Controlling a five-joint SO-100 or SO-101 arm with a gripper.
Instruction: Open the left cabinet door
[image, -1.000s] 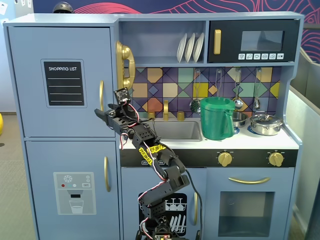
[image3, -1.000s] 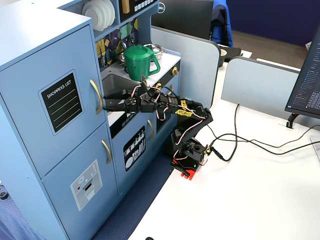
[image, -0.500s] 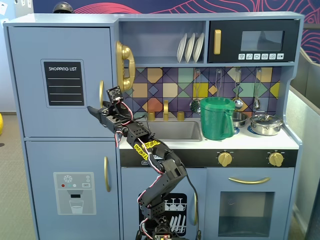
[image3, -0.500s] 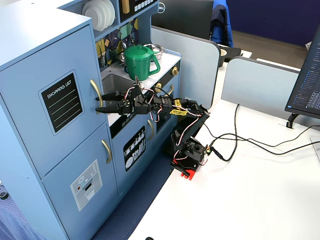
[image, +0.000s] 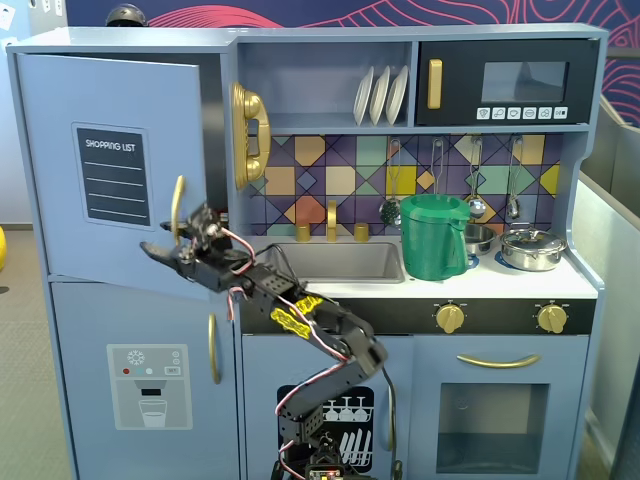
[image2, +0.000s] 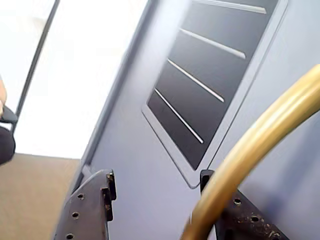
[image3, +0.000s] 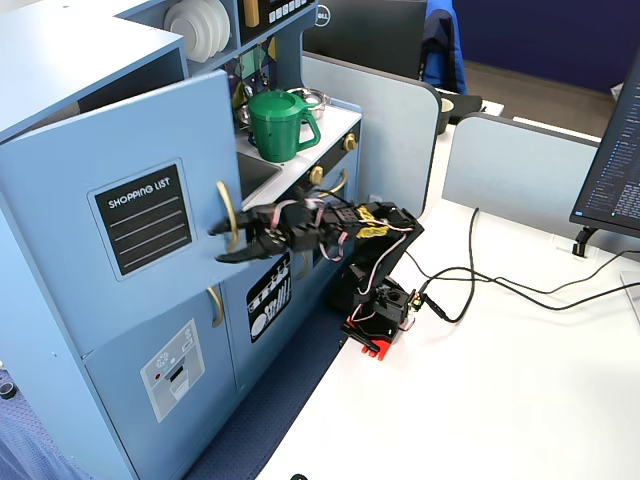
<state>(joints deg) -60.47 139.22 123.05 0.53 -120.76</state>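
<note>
The left cabinet door (image: 110, 165) stands partly swung out at the upper left of the toy kitchen in a fixed view, its chalkboard panel (image: 112, 175) facing forward. The gripper (image: 168, 248) reaches to the lower end of the gold handle (image: 177, 208) — its jaws spread apart, one finger (image2: 87, 210) clear of the bar, so nothing is gripped; likely it hooks the handle to pull. Right of the sink (image: 335, 262), a green pitcher (image: 433, 237) sits on the counter; contents unseen.

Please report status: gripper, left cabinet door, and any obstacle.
Gripper open, jaws either side of the gold handle. Left cabinet door already swung partly open. No obstacle seen near the door.
</note>
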